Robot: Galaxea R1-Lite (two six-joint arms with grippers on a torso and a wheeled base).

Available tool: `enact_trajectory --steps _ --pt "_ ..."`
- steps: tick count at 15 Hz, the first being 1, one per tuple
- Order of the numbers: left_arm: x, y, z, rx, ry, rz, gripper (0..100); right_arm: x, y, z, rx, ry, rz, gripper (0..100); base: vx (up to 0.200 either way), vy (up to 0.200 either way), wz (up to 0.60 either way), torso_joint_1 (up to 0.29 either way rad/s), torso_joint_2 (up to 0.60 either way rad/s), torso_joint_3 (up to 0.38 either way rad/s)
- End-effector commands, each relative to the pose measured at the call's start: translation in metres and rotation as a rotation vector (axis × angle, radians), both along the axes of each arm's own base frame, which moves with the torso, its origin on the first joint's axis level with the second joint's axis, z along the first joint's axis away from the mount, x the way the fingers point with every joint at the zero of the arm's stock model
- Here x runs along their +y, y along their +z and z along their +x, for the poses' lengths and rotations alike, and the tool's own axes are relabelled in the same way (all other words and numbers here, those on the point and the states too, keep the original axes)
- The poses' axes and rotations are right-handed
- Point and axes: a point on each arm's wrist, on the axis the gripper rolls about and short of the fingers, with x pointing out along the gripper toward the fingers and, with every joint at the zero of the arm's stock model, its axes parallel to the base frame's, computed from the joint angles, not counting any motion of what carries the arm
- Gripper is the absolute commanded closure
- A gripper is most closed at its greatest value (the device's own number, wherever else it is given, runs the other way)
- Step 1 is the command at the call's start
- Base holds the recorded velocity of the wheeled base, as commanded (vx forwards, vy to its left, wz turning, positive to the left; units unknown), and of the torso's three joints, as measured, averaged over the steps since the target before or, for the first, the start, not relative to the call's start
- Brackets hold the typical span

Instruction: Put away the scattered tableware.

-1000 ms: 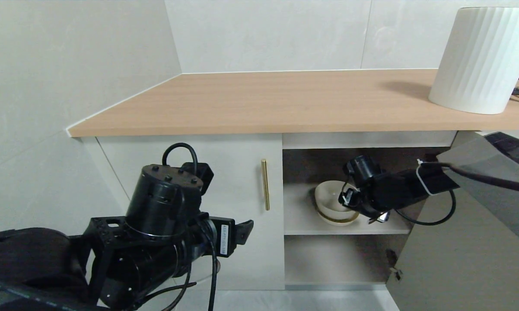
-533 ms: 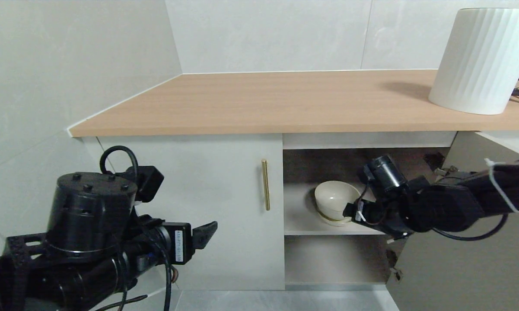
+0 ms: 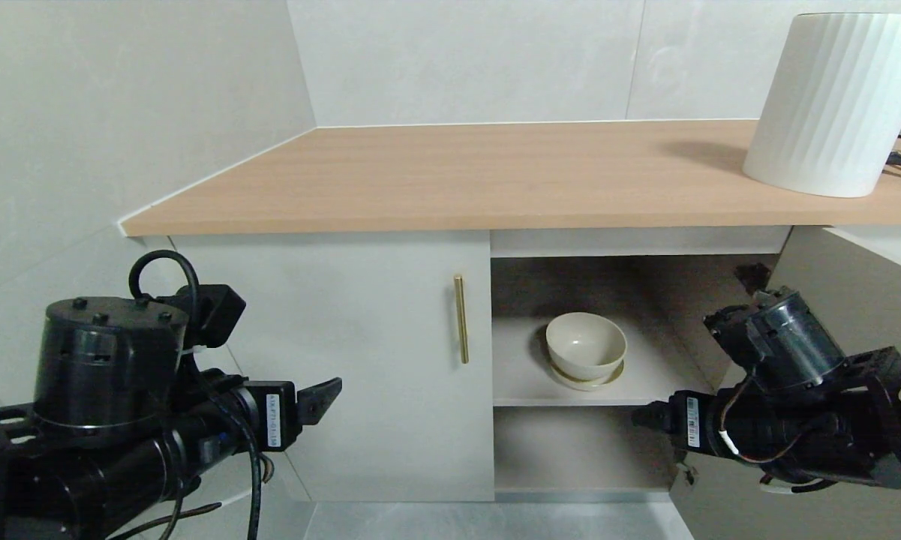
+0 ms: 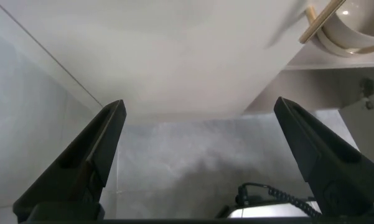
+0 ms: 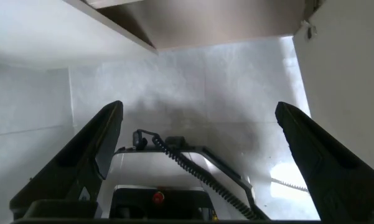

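Observation:
A cream bowl [image 3: 585, 346] sits upright on a small cream plate [image 3: 587, 379] on the upper shelf [image 3: 518, 375] of the open cabinet; its rim also shows in the left wrist view as the bowl [image 4: 361, 25]. My right gripper [image 3: 643, 415] hangs outside the cabinet, below and right of the bowl, open and empty, its fingers [image 5: 102, 149] wide apart over the floor. My left gripper [image 3: 328, 391] is in front of the shut left door, low down, open with nothing between its fingers [image 4: 106, 143].
The shut left door carries a gold handle [image 3: 459, 319]. The right door [image 3: 750, 480] stands swung open beside my right arm. A white ribbed container [image 3: 840, 105] stands on the wooden countertop [image 3: 450, 180]. The lower shelf [image 3: 578, 450] is bare.
My right gripper drew back out of the cabinet and moved to the right. My left arm moved to the left.

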Motion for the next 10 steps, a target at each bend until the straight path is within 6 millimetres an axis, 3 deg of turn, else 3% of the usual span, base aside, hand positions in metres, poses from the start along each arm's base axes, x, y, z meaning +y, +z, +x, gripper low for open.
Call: enact_trajectory --steps 1,10 --pt "-0.0014 -0.002 0.0019 0.008 -0.002 0.006 0 -0.0001 0.0003 -0.0018 0.0 0.004 0.001 0 -0.2 0.0 0.0 0.002 0.01 -0.002" --pt "-0.0019 -0.0038 0.0021 0.015 -0.003 0.009 0 0.0003 -0.0039 -0.002 0.015 0.006 -0.01 0 -0.2 0.0 0.0 0.0 0.0 0.004"
